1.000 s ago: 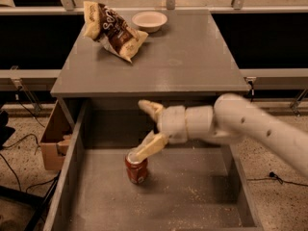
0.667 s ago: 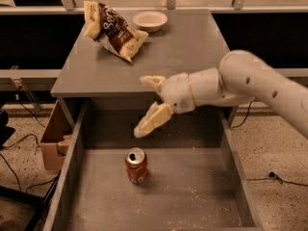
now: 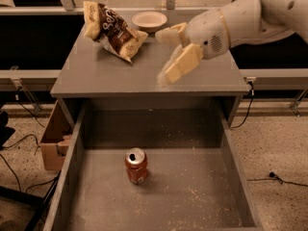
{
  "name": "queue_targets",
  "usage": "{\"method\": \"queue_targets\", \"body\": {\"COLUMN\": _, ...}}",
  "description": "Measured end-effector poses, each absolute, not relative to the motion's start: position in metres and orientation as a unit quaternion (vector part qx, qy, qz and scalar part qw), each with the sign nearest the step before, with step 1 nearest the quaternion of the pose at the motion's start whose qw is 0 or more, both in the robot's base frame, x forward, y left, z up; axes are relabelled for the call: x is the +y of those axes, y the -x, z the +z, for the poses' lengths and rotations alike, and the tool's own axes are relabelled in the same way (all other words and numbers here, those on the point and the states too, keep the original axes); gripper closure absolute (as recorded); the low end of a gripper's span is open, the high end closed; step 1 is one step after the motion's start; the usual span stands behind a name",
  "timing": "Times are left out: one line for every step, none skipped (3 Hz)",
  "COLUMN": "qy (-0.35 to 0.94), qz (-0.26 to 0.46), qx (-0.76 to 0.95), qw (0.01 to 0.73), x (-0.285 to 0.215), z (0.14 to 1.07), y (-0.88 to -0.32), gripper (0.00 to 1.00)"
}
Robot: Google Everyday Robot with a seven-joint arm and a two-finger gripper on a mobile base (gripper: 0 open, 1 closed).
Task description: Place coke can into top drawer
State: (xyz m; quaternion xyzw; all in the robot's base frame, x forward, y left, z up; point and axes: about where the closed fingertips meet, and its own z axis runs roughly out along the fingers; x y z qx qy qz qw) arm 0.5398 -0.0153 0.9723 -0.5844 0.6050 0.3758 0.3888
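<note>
One coke can stands upright in your open top drawer. One gripper, spread and empty, hovers above the cabinet top at the can's 1 o'clock, near one chip bag and one bowl.

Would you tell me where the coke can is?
The coke can stands in the top drawer, left of centre; the open tool hovers over the cabinet top.

Cabinet top: chip bag, white bowl; end effector above.
</note>
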Motion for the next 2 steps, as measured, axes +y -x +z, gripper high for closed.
{"method": "queue_targets", "body": {"qy": 0.602, "qz": 0.329, "qx": 0.606, "qw": 0.403, "x": -0.055, "z": 1.034, "y": -0.513, "gripper": 0.0}}
{"method": "queue_targets", "body": {"qy": 0.583, "qz": 0.244, "qx": 0.637, "qw": 0.441, "x": -0.094, "z": 1.066, "y": -0.477, "gripper": 0.0}}
